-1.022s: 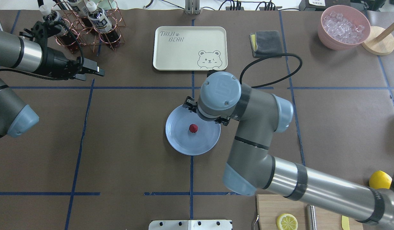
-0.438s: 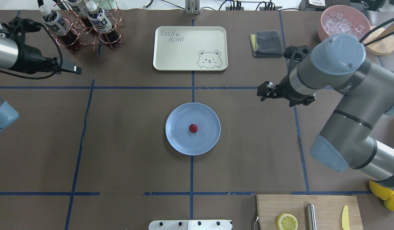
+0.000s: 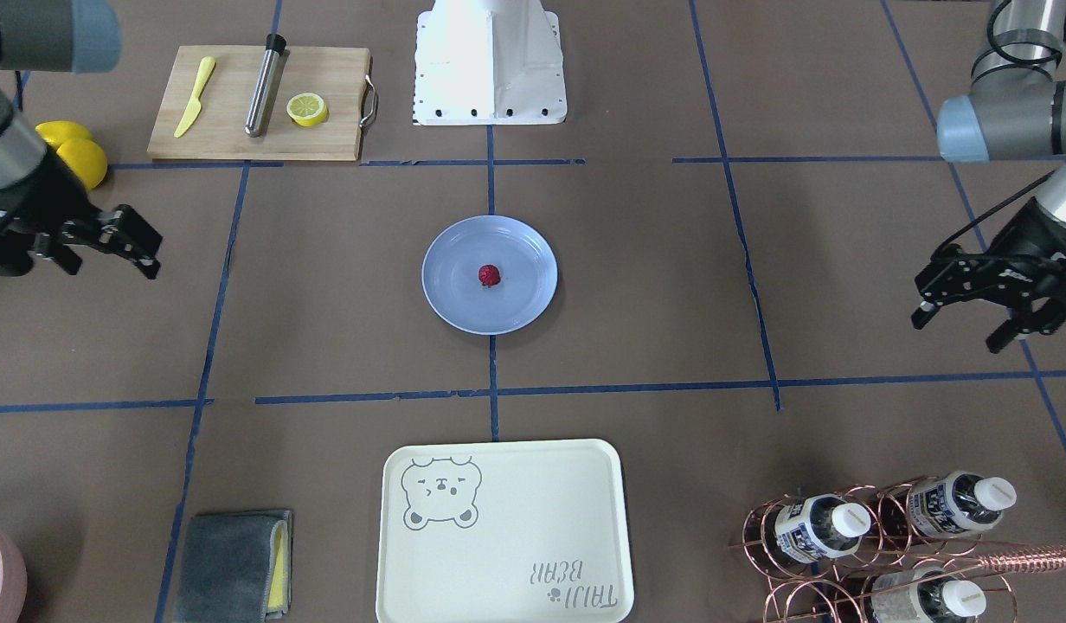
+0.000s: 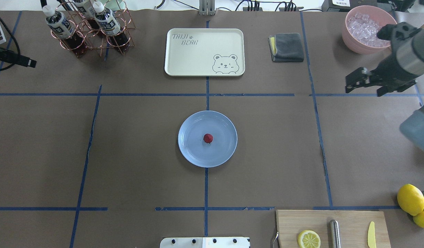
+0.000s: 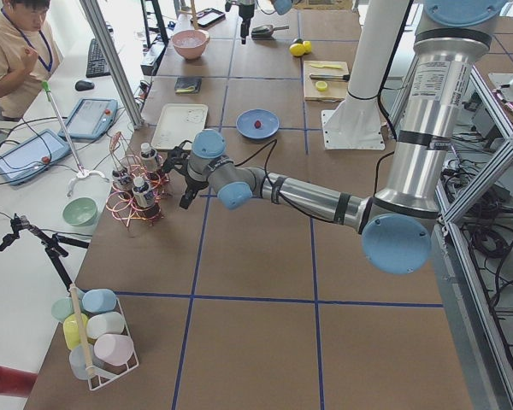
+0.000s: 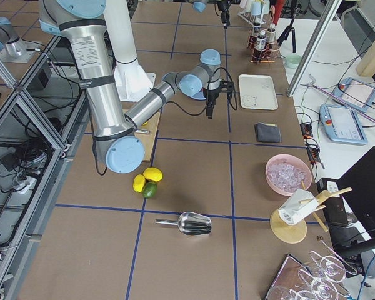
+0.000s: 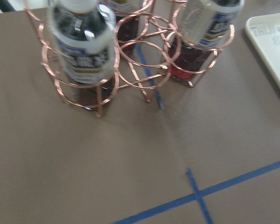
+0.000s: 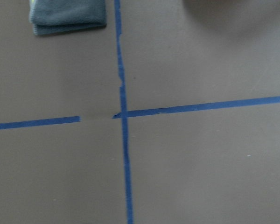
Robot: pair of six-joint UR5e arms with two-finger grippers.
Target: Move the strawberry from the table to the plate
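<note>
Near edge, robot's side: cutting board [image 4: 291, 224] with a lemon half [image 4: 309, 239], a metal rod [image 4: 334, 234] and a yellow knife [image 4: 371, 235]. Two lemons [image 4: 410, 199] just beside it. The overhead view shows only a green sliver behind them; the exterior right view shows a whole green fruit [image 6: 150, 190] touching them, and a metal scoop [image 6: 187, 223] that no other view catches.

Mid table [image 4: 136, 144]: pale-blue plate [image 4: 191, 151] sits on the centre tape line. Strawberry [image 4: 208, 138] lies at the plate's middle, nothing touching it.

Both arms are at the table's ends, well apart from the plate. Right gripper [image 3: 155, 257]: the front-facing view shows its fingers parted and empty. Left gripper [image 3: 955, 336]: fingers spread wide, empty. The overhead view cuts it to a dark tip at the frame edge, so the front-facing view is the one to go by. Neither wrist view shows any fingers. The left wrist looks down on the copper rack and its bottles, with a tray corner at the frame's edge. The right wrist sees a tape crossing and the folded cloth.

Far edge: cream bear tray [image 4: 198, 55], grey cloth [image 4: 287, 46], bottle rack [image 4: 91, 34], pink bowl [image 4: 349, 38] of ice. The exterior left view alone shows a person [image 5: 17, 51] at a side bench.
</note>
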